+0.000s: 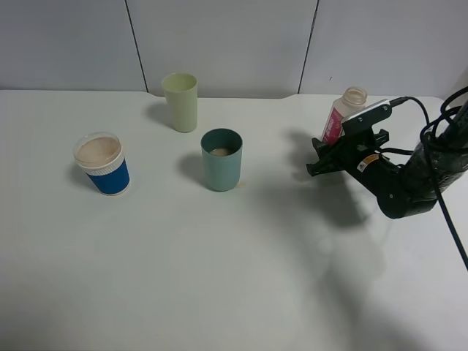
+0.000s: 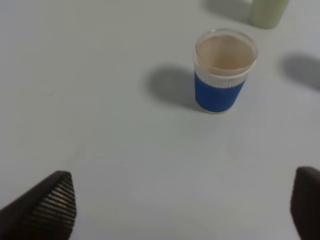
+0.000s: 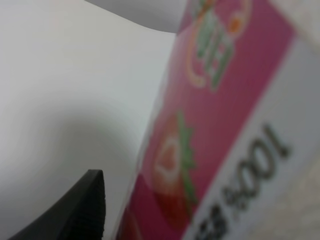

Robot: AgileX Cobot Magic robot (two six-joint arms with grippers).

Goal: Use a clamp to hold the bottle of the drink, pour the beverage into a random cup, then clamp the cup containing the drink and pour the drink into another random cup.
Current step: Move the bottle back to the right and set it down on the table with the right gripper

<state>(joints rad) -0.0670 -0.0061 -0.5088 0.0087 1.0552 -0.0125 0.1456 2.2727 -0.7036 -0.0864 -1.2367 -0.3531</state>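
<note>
The bottle [image 1: 346, 108] stands upright at the back right, and its pink-red label [image 3: 225, 125] fills the right wrist view. My right gripper [image 1: 316, 167] hangs just in front of the bottle, shut, with one dark finger [image 3: 85, 210] showing beside the label. The teal-green cup [image 1: 221, 161] stands mid-table with a little tan beverage at its bottom. The blue cup [image 1: 104, 172] at the left, also seen as the blue cup [image 2: 222, 75], holds pale tan beverage [image 2: 223, 52]. My left gripper [image 2: 185, 210] is open above bare table, short of the blue cup, with nothing between its fingers.
A pale yellow-green tumbler [image 1: 180, 102] stands at the back, behind the teal-green cup; the same tumbler [image 2: 267, 12] shows at the edge of the left wrist view. The right arm's black cable [image 1: 439, 124] loops at the right edge. Grey wall panels rise behind the white table [image 1: 219, 278].
</note>
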